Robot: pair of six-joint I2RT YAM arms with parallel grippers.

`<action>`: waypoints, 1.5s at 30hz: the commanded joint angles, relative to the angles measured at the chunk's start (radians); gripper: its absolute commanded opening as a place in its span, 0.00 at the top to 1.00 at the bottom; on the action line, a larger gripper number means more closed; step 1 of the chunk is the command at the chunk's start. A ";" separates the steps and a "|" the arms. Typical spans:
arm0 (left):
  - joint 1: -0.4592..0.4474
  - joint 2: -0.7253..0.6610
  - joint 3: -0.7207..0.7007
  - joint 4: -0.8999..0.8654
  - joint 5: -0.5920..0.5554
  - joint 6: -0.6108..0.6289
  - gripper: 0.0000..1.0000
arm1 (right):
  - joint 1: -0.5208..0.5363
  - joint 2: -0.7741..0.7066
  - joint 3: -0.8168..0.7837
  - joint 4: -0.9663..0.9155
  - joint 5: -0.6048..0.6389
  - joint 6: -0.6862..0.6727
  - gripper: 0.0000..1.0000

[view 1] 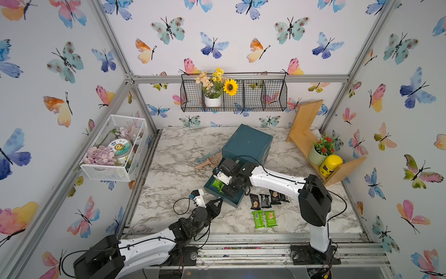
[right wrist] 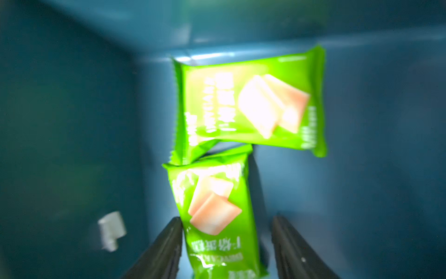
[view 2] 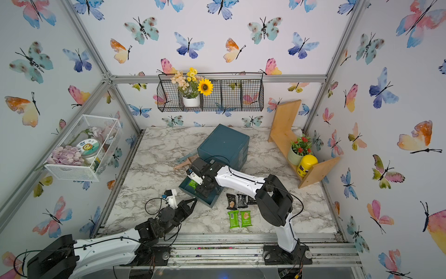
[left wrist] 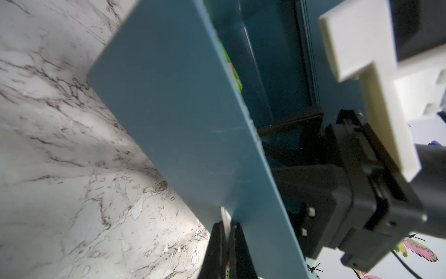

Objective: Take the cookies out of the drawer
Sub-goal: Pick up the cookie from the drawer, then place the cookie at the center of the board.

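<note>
The teal plastic drawer (view 1: 233, 203) stands pulled out of the dark teal box-shaped cabinet (view 1: 247, 142) near the middle of the white marble-patterned worktop (view 1: 169, 174), and the right gripper (right wrist: 226, 219) is down inside it. In the right wrist view its two black fingers (right wrist: 166, 246) stand apart on either side of a bright green wrapped cookie packet (right wrist: 214, 212) printed with tan biscuits. One finger touches the packet's edge and the other is clear of it, so this gripper is open and not yet clamped on anything. A second green packet (right wrist: 248, 103) lies just beyond, its corner overlapping the first, close to a drawer wall. In both top views only part of the green (view 1: 216, 184) packets shows in the drawer under the right arm's wrist. Out on the worktop, just beside the drawer on the right arm's side, a row of black cookie packets (view 1: 255, 201) lies side by side, the far end of the row partly hidden by the arm. Nearer the front edge, two more green packets (view 1: 258, 219) lie next to each other, apart from the black row. The left gripper (view 1: 218, 203) is closed, its tips touching the drawer's flat front panel (left wrist: 181, 108) near the middle of its width. In the left wrist view a thin pale strip (left wrist: 225, 217) sits at the tips, and I cannot tell what it is or whether it is pinched.
</note>
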 commanded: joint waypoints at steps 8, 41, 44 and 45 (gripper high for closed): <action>0.004 -0.011 0.012 0.039 -0.011 0.011 1.00 | -0.002 0.021 -0.010 -0.013 0.158 0.039 0.52; 0.006 -0.037 0.011 0.025 -0.039 -0.001 1.00 | 0.040 -0.460 -0.273 0.011 0.096 0.278 0.74; 0.007 -0.040 0.011 0.025 -0.041 0.000 1.00 | 0.040 -0.574 -0.403 0.000 0.145 0.384 0.74; 0.007 -0.039 0.011 0.025 -0.040 0.001 1.00 | 0.040 -0.606 -0.444 -0.022 0.170 0.423 0.74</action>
